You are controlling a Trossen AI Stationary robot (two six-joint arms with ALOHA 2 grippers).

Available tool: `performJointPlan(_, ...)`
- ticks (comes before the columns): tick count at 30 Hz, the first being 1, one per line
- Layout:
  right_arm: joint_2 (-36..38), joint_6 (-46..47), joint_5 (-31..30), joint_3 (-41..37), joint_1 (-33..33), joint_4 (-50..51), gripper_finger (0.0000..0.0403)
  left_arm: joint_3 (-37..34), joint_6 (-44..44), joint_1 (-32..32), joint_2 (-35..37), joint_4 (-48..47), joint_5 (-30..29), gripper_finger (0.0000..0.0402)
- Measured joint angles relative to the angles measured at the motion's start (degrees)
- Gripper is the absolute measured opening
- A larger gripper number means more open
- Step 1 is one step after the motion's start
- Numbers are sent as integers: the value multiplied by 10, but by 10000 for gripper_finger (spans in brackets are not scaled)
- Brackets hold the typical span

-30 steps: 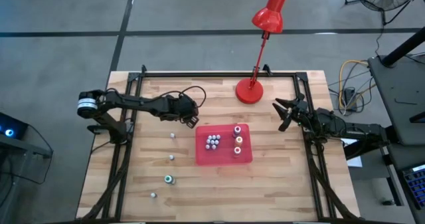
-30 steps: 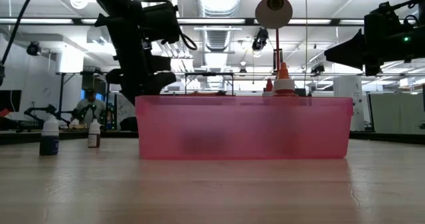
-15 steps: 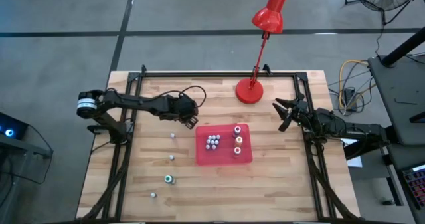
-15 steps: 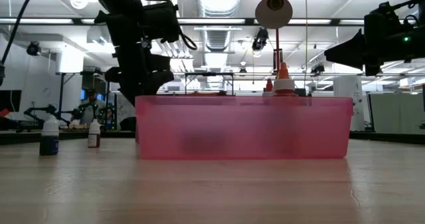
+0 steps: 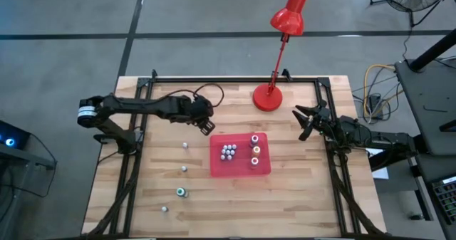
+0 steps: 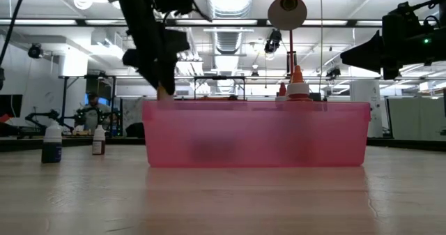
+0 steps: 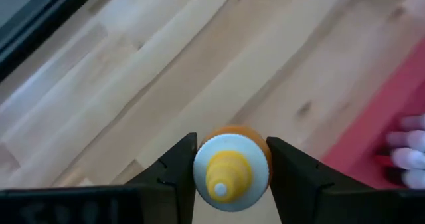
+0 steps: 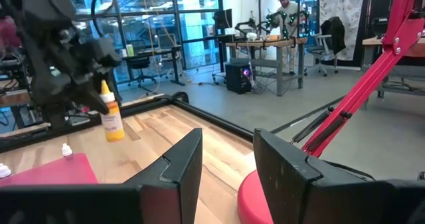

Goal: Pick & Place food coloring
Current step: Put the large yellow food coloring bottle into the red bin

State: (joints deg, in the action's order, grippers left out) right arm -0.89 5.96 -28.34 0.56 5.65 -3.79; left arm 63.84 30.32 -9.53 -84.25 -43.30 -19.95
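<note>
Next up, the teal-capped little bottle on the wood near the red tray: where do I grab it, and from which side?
Grip the teal-capped little bottle by its body just under the cap, coming straight down. It seems to stand upright with nothing close around it, so either side is free.

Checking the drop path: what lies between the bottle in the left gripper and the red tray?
Only bare wood: in the left wrist view the orange bottle hangs over bare table, the tray edge just beyond.
</note>
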Motion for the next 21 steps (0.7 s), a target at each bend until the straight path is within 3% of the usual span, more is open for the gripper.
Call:
performJointPlan(9, 0, 0, 0, 0, 0, 0, 128, 108, -59, 14, 0, -83, 23, 128)
performJointPlan(21, 0, 0, 0, 0, 0, 0, 128, 193, -165, 52, -32, -84, 77, 128)
